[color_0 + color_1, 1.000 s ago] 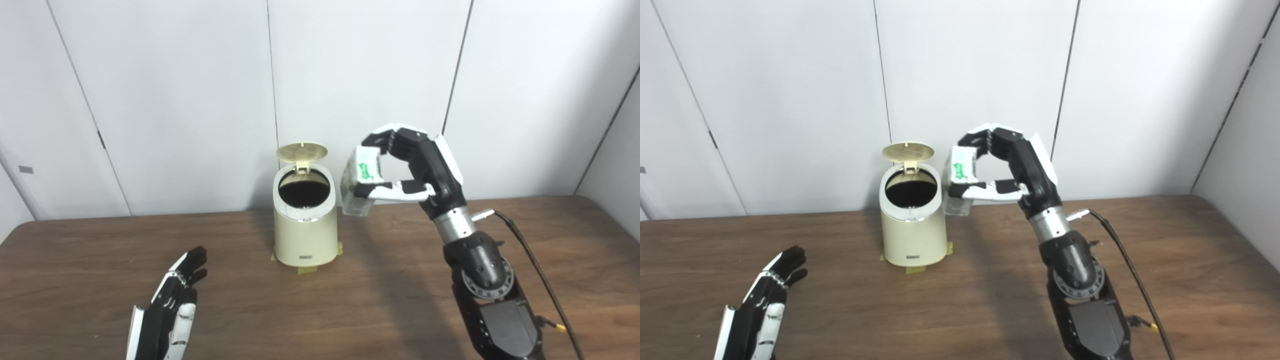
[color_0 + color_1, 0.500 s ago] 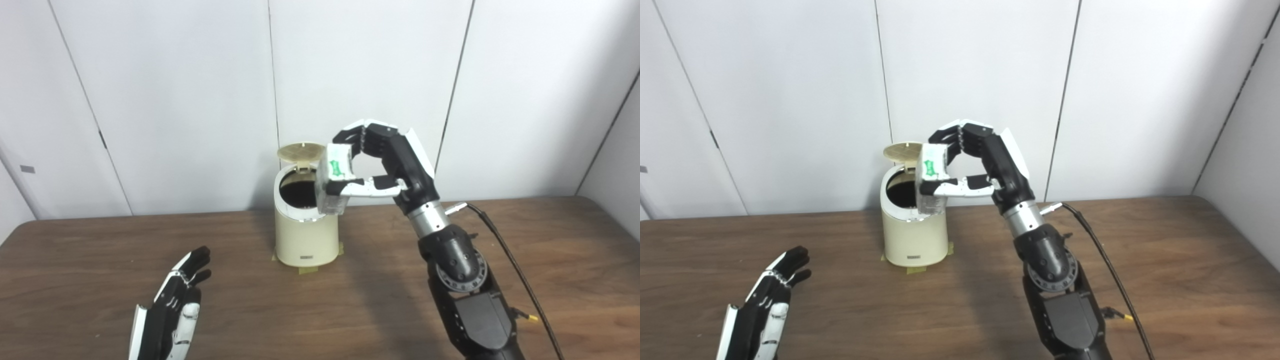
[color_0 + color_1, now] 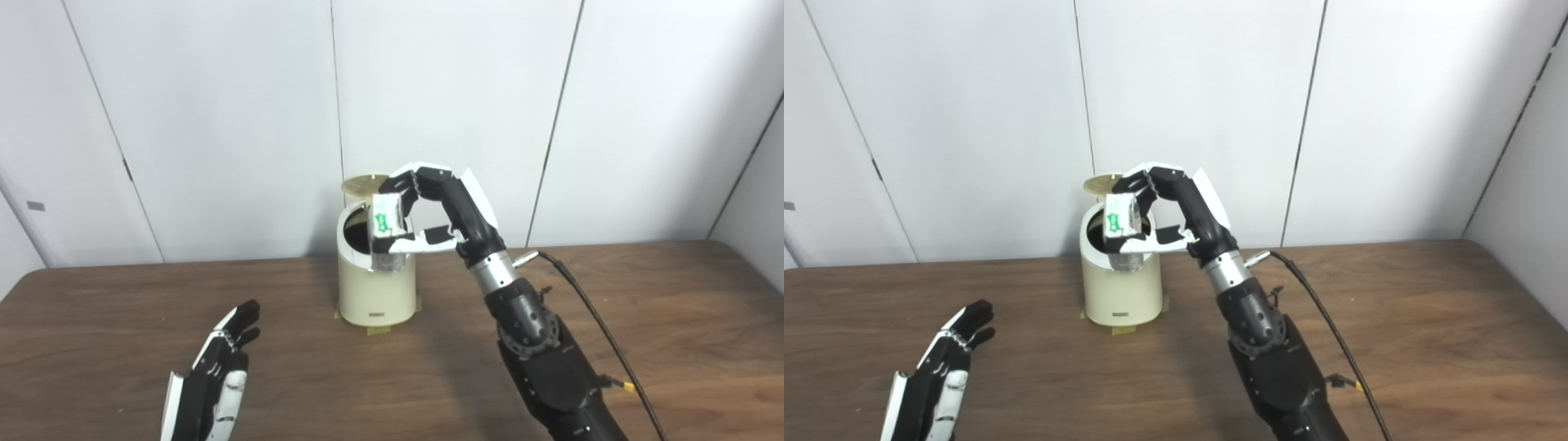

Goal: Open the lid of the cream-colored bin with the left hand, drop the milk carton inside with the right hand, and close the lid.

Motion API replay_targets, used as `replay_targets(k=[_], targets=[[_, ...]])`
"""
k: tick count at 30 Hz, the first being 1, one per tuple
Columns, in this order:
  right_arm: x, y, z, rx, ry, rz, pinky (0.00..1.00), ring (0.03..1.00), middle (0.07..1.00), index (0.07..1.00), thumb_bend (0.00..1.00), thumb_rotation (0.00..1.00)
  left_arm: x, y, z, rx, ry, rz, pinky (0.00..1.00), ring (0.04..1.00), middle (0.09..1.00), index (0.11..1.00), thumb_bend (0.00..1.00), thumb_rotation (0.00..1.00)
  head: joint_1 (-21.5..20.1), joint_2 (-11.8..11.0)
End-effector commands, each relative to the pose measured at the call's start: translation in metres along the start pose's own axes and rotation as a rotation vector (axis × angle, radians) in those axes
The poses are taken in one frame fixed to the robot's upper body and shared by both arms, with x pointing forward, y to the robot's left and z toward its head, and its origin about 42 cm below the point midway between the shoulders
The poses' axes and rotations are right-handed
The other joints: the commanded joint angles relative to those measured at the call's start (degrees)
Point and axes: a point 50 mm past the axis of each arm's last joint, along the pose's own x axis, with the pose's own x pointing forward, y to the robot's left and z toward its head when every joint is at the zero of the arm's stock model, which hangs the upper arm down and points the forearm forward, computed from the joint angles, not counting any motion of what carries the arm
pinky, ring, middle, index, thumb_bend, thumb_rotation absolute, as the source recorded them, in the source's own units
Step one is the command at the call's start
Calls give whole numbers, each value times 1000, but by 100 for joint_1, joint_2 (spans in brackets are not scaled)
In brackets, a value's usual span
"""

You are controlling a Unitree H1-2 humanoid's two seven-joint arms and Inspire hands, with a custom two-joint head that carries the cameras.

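The cream-colored bin (image 3: pixel 375 295) stands at the back middle of the brown table (image 3: pixel 110 318), its round lid (image 3: pixel 361 184) tipped up at the rear and its mouth open. My right hand (image 3: pixel 438 211) is shut on the white milk carton (image 3: pixel 386 228) with a green mark. It holds the carton over the right part of the bin's opening, hiding much of the mouth. My left hand (image 3: pixel 214 376) hovers low at the front left, open, fingers stretched, well away from the bin.
Yellow tape tabs (image 3: pixel 378 331) mark the bin's base. A black cable (image 3: pixel 588 306) trails from the right wrist over the table's right side. White wall panels (image 3: pixel 214 110) stand close behind the bin.
My right hand has carried the milk carton leftward, from beside the bin to over its opening. The left hand has barely moved and the lid stays up.
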Motion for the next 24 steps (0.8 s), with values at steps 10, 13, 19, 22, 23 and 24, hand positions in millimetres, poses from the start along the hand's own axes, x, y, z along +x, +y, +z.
replay_targets(k=[10,13,19,22,23,24], targets=[[47,1,28,-177,-231,-96,410,453,485,479,523,2,-25,-13,-6,-1,44,1,846,880,876,861,349,820,148,-14],[52,3,31,-203,-262,-111,387,438,482,483,523,3,-26,-15,-4,-8,52,6,866,888,878,862,360,797,180,-22],[61,4,36,-300,-365,-125,416,455,487,478,523,2,-28,-18,-1,-6,54,9,861,886,877,860,340,769,285,-41],[66,5,37,-366,-429,-106,412,447,484,481,521,1,-29,-21,0,-3,57,11,842,880,875,855,347,751,320,-41],[67,5,37,-383,-446,-98,411,446,484,481,521,1,-29,-21,1,-1,59,10,844,883,877,856,349,749,343,-46],[67,5,37,-396,-461,-93,412,445,484,480,521,0,-30,-22,1,3,59,8,845,885,878,858,352,747,343,-46]])
